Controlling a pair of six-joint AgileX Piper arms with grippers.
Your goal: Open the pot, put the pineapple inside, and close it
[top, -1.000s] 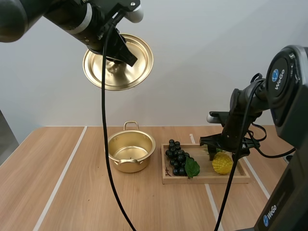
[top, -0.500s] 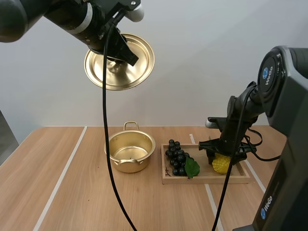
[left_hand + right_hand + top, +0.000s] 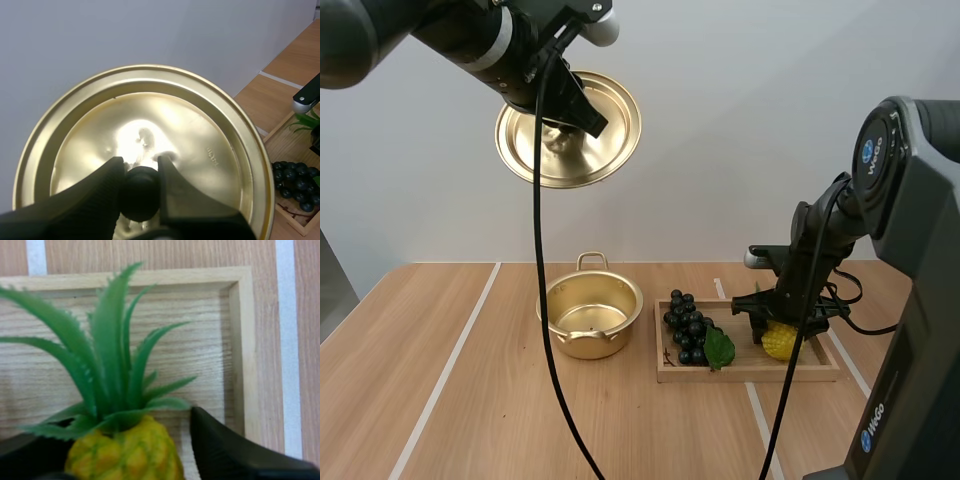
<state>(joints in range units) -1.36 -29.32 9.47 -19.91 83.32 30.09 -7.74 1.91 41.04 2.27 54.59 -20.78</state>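
- Left gripper hung high above the table, its fingers pinched tight on the black knob of the lid. The lid sat tilted on edge in that grip.
- Pot stood open on the table, nothing in it that I could see, just beside the wooden tray.
- Pineapple lay at the tray's right end, well apart from the pot. The grapes lay at the tray's left end, between the two.
- Right gripper was down over the pineapple, with its fingers spread wide, one on each side of the yellow body. I saw a gap at one finger. The leaves hid the other contact.
- Judged step: closing on the fruit; nothing lifted yet.
- Risk: the fruit is rounded and bumpy, so a pinch too near the crown could squeeze it out sideways.
- Risk: a fingertip was close to the tray rim and could catch it, dragging the tray.
- Risk: the carry to the pot passes over the grapes, so a low path could knock them.
- Risk: the tilted lid hangs from one small knob and could swing or slip.
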